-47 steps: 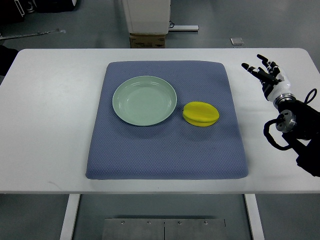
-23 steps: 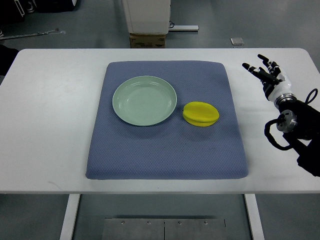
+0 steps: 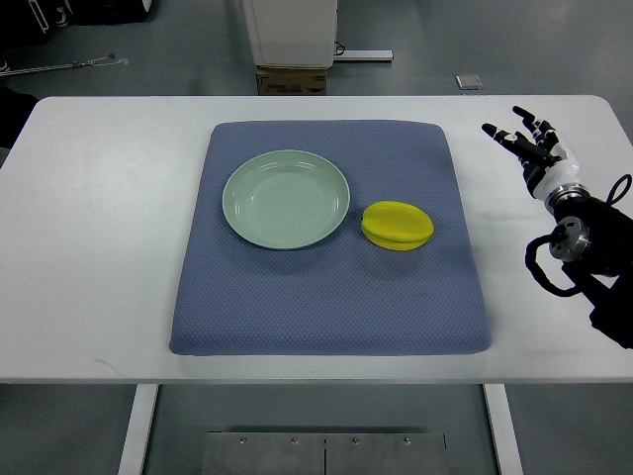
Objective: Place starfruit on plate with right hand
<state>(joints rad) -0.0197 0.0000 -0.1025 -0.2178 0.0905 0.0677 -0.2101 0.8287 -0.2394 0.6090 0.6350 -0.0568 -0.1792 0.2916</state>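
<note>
Top view: starfruit [image 3: 397,226] lies on the blue mat [image 3: 330,297], just right of the empty green plate [image 3: 286,199].
Right hand [image 3: 532,148] hovers over the white worktop [image 3: 99,247] well right of the fruit, fingers spread, holding nothing.

Yellow starfruit [image 3: 397,225]; pale green plate [image 3: 286,199], plain. Blue-grey mat [image 3: 326,287], fine dotted texture, possibly woven. White table [image 3: 99,247]. Right hand [image 3: 531,146] black and white, arm black. Grey floor [image 3: 415,40].
</note>
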